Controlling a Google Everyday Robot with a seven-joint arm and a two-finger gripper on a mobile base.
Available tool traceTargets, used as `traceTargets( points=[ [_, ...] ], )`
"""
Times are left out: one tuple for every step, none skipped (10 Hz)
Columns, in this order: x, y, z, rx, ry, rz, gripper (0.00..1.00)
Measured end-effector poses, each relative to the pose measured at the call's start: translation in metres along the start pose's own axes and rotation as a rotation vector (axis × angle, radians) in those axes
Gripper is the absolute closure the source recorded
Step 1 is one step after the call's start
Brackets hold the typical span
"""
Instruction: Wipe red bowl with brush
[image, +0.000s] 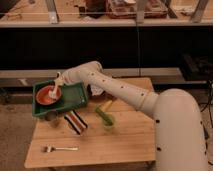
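Brush down in the red bowl, bowl sitting in the green tray

The red bowl (44, 98) sits in the left part of the green tray (76, 98), which is at the back-left corner of the wooden table (127, 142) and looks a bit tilted. The whitish brush (52, 92) is down in the bowl, leaning up toward the gripper (58, 80), which hangs right over the bowl's back rim. Honestly can't tell if the gripper is clamped on the brush or loose. The other container is a light green cup (108, 122) mid-table, just right of the tray, with a yellow-green utensil (104, 107) poking out of it. A striped cloth (75, 122) lies right in front of the tray, and a metal fork (60, 148) is near the front edge.
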Motion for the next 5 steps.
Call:
traceTargets(
  points=[
    [0.002,0.011,0.000,-0.018,-0.004,0.001,1.00],
    [0.004,0.018,0.005,-0.031,-0.008,0.001,1.00],
    [0.010,0.022,0.015,-0.036,-0.009,0.002,1.00],
    [0.018,0.025,0.026,-0.041,-0.007,-0.001,1.00],
    [0.029,0.025,0.038,-0.040,0.002,-0.009,1.00]
  ],
)
